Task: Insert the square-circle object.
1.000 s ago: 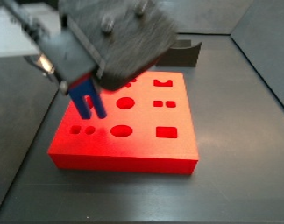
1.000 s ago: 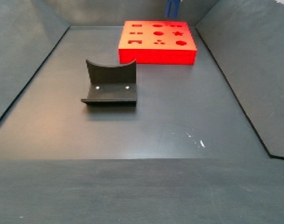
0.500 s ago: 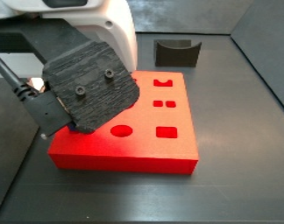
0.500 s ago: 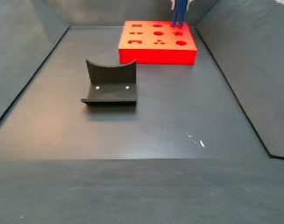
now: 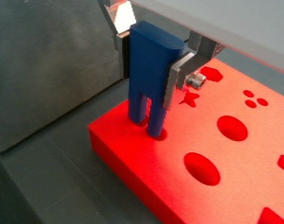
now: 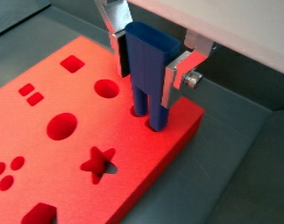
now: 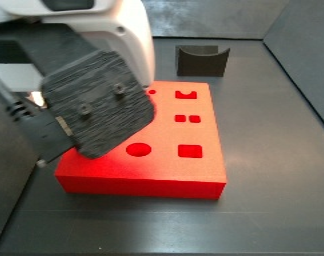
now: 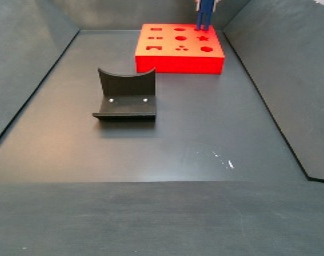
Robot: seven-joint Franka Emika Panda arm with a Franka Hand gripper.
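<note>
My gripper (image 5: 152,66) is shut on the square-circle object (image 5: 151,79), a bright blue block held upright with its two prongs pointing down. In both wrist views the prong tips sit in two holes at a corner of the flat red board (image 5: 168,171). The gripper (image 6: 148,66), the blue object (image 6: 151,74) and the board (image 6: 74,131) show the same way in a wrist view. In a side view the blue object (image 8: 205,12) stands over the board's (image 8: 178,62) far right corner. In a side view the arm's dark wrist (image 7: 91,100) hides the gripper and the blue object.
The red board (image 7: 178,165) has several shaped holes: circles, squares, a star. The dark grey fixture with a curved notch (image 8: 125,95) stands on the floor apart from the board, and it also shows behind the board in a side view (image 7: 201,60). Dark walls ring the floor.
The arm has lowered the blue object slightly over the board's corner; in the last half second the wrist shifted only slightly.
</note>
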